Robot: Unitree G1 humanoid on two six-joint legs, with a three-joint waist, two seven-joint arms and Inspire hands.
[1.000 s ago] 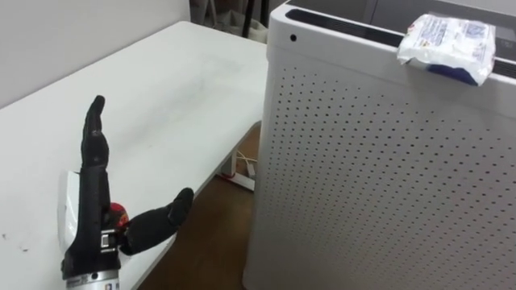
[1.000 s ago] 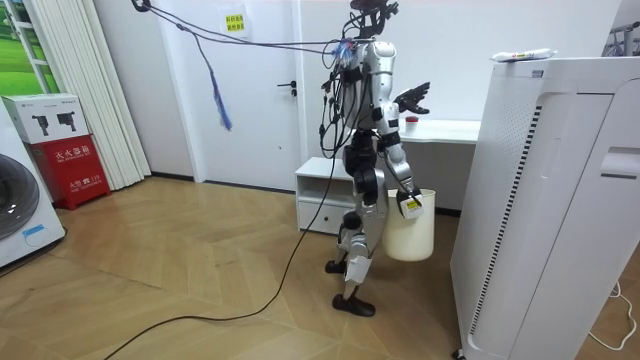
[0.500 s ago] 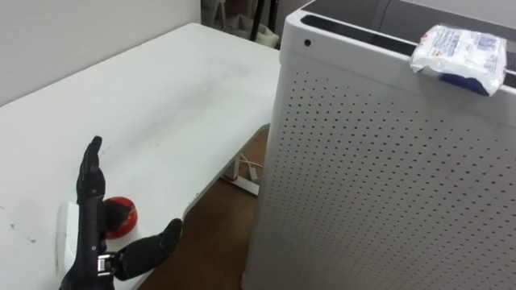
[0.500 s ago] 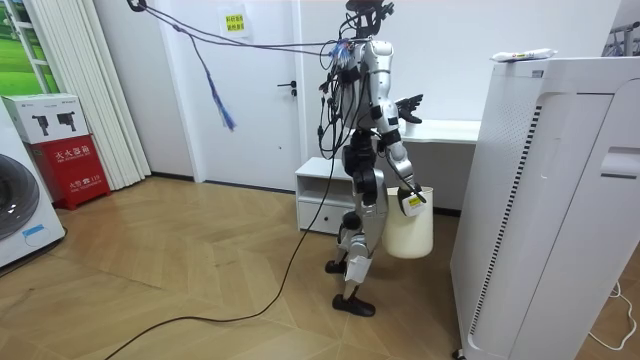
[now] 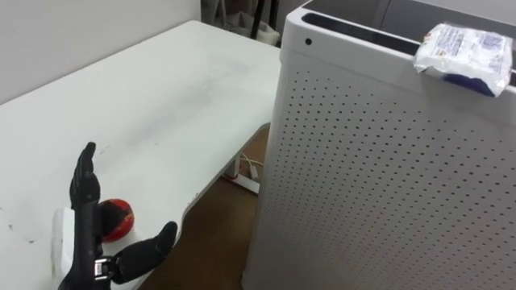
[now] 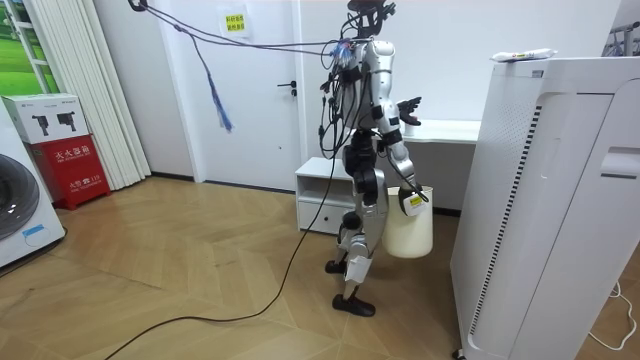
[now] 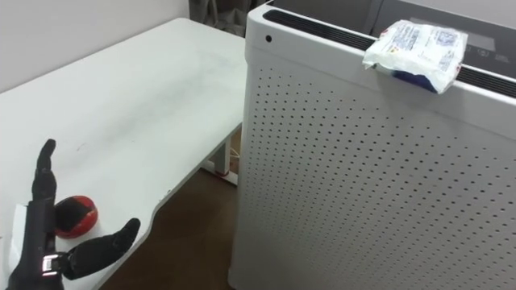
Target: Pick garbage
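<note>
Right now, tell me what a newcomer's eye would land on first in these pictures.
A tall white perforated appliance stands on the right, with a crinkled white packet lying on its top edge. At lower left the left hand is open over the white table, close beside a small round red thing. In the room view a white bucket hangs at the right hand.

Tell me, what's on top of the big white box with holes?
A crinkly white packet lies on the box, at its near top edge, sticking out a little. A long dark slot runs beside it. What's under the packet is covered.
</note>
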